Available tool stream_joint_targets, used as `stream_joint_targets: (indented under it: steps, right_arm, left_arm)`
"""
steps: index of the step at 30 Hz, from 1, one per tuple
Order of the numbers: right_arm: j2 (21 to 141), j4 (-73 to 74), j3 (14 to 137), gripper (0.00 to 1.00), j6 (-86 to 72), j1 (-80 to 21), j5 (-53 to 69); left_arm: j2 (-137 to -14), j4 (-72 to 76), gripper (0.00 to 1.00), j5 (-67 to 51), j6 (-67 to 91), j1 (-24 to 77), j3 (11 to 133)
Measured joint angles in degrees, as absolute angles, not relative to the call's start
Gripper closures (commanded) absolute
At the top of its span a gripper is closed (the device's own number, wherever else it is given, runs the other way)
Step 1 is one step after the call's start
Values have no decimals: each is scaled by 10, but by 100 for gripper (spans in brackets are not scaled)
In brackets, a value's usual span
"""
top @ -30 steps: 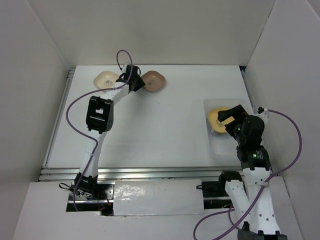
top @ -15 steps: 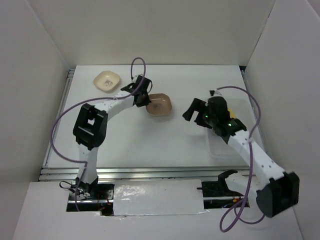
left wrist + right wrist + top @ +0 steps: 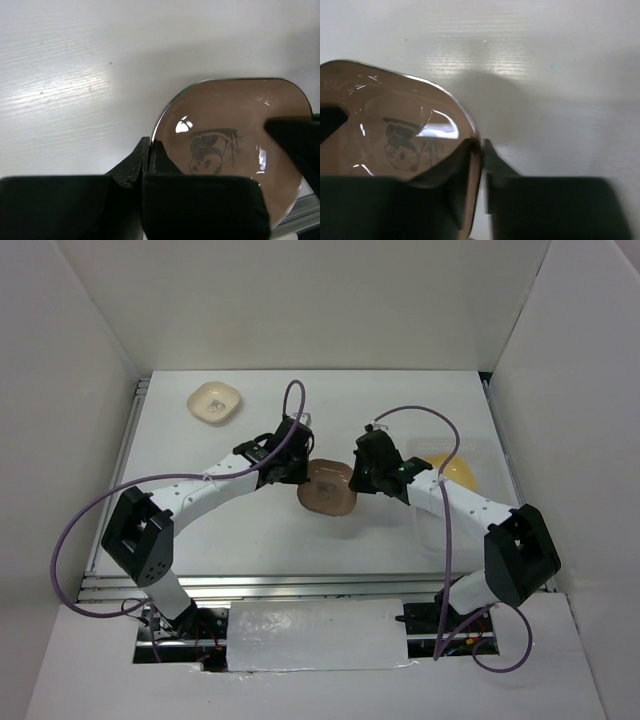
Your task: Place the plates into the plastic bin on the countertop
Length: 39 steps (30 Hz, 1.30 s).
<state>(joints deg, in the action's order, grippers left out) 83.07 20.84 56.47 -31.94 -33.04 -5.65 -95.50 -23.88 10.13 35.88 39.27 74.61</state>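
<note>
Though opposed, both hands (image 3: 302,477) (image 3: 358,483) on plate (image 3: 328,497).

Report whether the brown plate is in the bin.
Out: the brown plate is pinched by left claw and right claw, left of the plastic bin.

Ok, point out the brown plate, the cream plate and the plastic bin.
brown plate (image 3: 328,497), top external view, on its centre.
cream plate (image 3: 215,401), top external view, on its centre.
plastic bin (image 3: 428,532), top external view, on its bare near-left floor.
</note>
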Motion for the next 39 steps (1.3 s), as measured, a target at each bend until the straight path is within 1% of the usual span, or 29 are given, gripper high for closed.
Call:
stream_joint_targets:
  steps: [1,3,4,8,10,12,15,17,19,22,24,25,26,27,28,29,34,39]
  right_arm:
    - [830,210,564,100,-327,-335,-69]
    - [827,201,563,100,-346,-335,-74]
    - [825,202,563,100,-349,-338,-84]
    - [790,219,547,100,-371,-324,-96]
    - [747,233,524,100,-383,-284,-100]
    - [682,246,496,100,-396,-208,-103]
    - [583,263,471,100,-410,-63,-116]
    - [545,268,468,100,-412,20,-114]
    - [534,268,468,100,-412,86,-116]
    - [554,267,467,100,-411,165,-100]
    - [588,266,467,93,-410,195,-86]
    - [606,267,466,82,-410,202,-79]
    - [619,271,466,62,-411,204,-74]
    - [629,274,466,18,-412,205,-65]
    - [633,278,466,12,-414,205,-61]
    - [631,282,466,0,-409,205,-55]
    - [574,295,469,0,-408,198,-36]
    - [490,311,481,0,-409,165,-27]
  left_arm:
    - [-952,-246,78,112,354,393,746]
    - [-943,-262,38,128,349,392,747]
    - [-939,-269,1,135,353,392,748]
    - [-900,-303,1,201,399,385,762]
    - [-866,-321,1,227,424,358,763]
    - [-824,-334,1,245,440,307,760]
    - [-767,-335,1,248,451,211,743]
    - [-754,-339,1,243,451,163,738]
    - [-756,-346,1,232,451,136,738]
    - [-776,-354,1,213,449,117,738]
    - [-798,-360,1,194,444,103,744]
    - [-814,-365,1,186,439,92,752]
    - [-835,-371,1,176,437,76,766]
    - [-861,-377,1,162,435,54,787]
    - [-879,-377,1,156,434,41,800]
    - [-899,-382,1,148,434,23,818]
    - [-976,-386,1,119,435,-45,897]
    - [-1048,-351,1,98,445,-63,945]
